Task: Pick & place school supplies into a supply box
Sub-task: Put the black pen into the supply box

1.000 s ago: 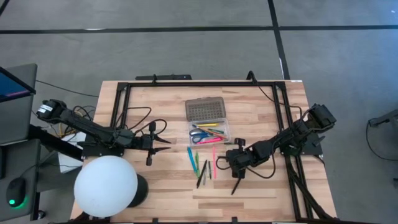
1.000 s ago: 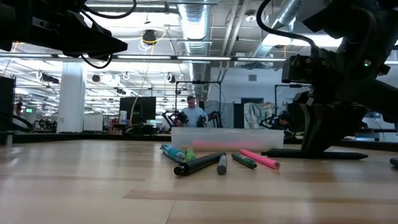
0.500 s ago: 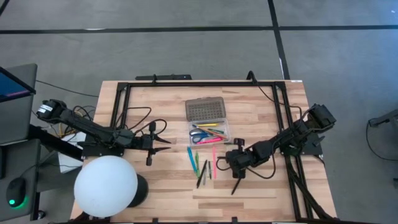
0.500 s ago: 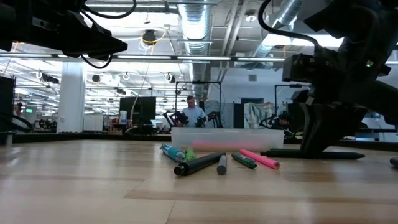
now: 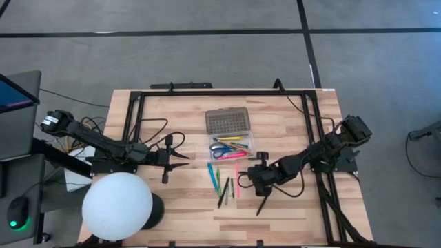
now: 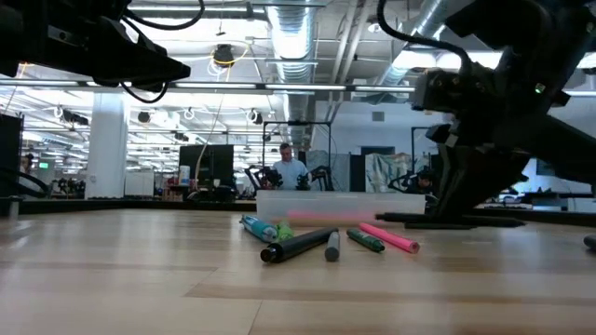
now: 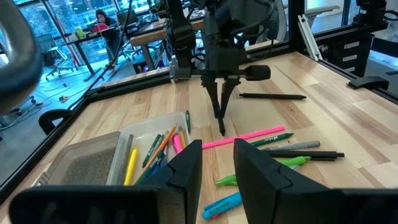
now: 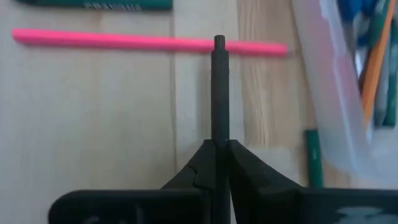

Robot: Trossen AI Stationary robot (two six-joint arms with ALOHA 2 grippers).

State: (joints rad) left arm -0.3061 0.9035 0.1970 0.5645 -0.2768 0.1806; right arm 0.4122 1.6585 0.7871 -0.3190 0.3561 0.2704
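Between my right gripper (image 8: 221, 146) fingers, pinched: one black pen (image 8: 219, 93), pointing at the pink pen (image 8: 143, 42) beside the supply box (image 5: 232, 147). Left gripper (image 5: 185, 157) hovers apart, fingers part-spread, arm outstretched.

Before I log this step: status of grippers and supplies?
Left gripper open, idle aside. Right gripper shut on dark pen, above pink pen. Supply box open, unobstructed.
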